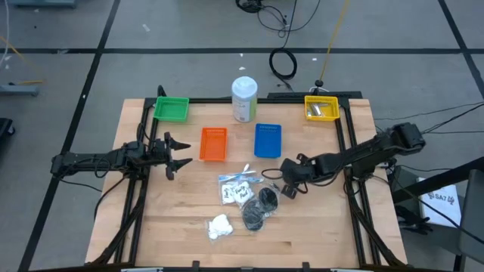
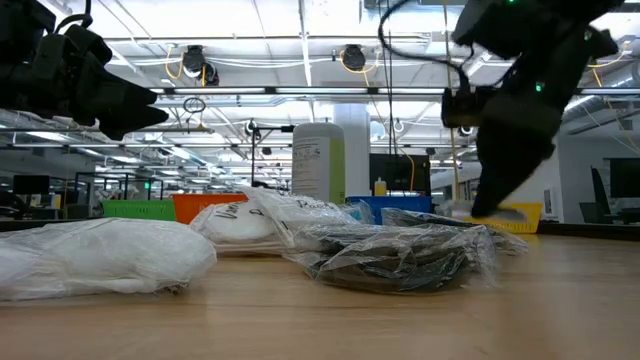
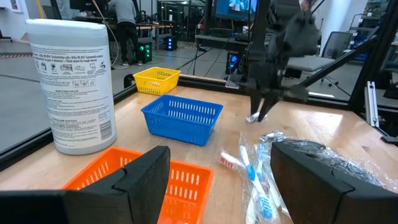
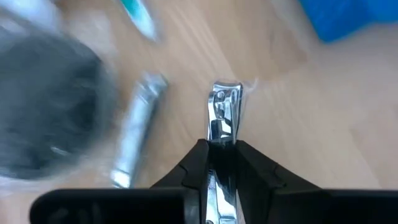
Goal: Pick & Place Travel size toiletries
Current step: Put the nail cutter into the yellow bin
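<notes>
Pale wood is what you are working over: the desk point(image 1: 318, 234) carries everything, and your left pincer point(image 1: 178, 153) sits at its left side, fingers spread wide with nothing between them, just beside the orange tray point(image 1: 213, 143). Behind it, at the far left corner, stands the green tray point(image 1: 172, 109). Moving right, you have the white bottle with a green label point(image 1: 243, 99) upright at the far edge, and the blue tray point(image 1: 268, 140) in front of it, a little to the right. Nearer you, in the middle of the desk, lie the toiletries: a white fluffy wad point(image 1: 219, 226) closest to the front, two dark round puffs in clear wrap point(image 1: 259, 207) touching each other beside it, and clear sachets point(image 1: 236, 186) just behind them, one holding toothbrushes point(image 3: 252, 177). To the right of that pile, your right pincer point(image 1: 290, 180) is low over the desk, closed on a slim silvery nail clipper point(image 4: 222, 118); its wrist view shows the clipper gripped between the fingertips, with a second silvery stick point(image 4: 137, 127) lying loose on the wood just beside it, next to a dark puff. At the far right corner sits the yellow tray point(image 1: 321, 108).
</notes>
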`<move>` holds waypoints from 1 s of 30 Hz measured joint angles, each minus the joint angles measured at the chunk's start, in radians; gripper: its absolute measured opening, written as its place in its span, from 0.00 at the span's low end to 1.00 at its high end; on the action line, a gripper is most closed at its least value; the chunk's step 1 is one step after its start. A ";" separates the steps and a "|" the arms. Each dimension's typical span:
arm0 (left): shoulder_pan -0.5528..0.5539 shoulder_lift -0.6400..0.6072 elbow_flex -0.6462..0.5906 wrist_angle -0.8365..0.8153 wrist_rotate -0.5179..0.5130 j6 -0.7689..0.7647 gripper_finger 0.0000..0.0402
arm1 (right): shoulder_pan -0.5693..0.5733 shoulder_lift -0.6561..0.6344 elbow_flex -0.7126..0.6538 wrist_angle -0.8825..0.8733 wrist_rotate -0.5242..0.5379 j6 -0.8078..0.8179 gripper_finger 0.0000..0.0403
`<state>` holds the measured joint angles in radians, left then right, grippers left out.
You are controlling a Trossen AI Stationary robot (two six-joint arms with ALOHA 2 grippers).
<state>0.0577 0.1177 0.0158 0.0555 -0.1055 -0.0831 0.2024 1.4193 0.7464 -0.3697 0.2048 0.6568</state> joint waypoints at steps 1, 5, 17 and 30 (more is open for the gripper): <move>0.000 0.000 0.000 0.000 0.000 0.000 0.68 | 0.000 -0.023 0.000 -0.002 0.001 0.000 0.12; 0.000 0.000 0.000 0.000 0.000 0.000 0.68 | 0.000 -0.113 0.000 -0.004 0.004 -0.024 0.12; 0.000 0.000 0.000 0.000 0.000 0.000 0.68 | -0.024 -0.356 0.002 -0.103 0.197 -0.110 0.12; 0.000 0.000 0.000 0.000 0.000 0.000 0.68 | -0.366 -0.448 -0.046 -0.232 0.427 -0.153 0.12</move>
<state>0.0575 0.1175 0.0156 0.0555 -0.1055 -0.0830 -0.1638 0.9715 0.7008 -0.6015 0.6321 0.5034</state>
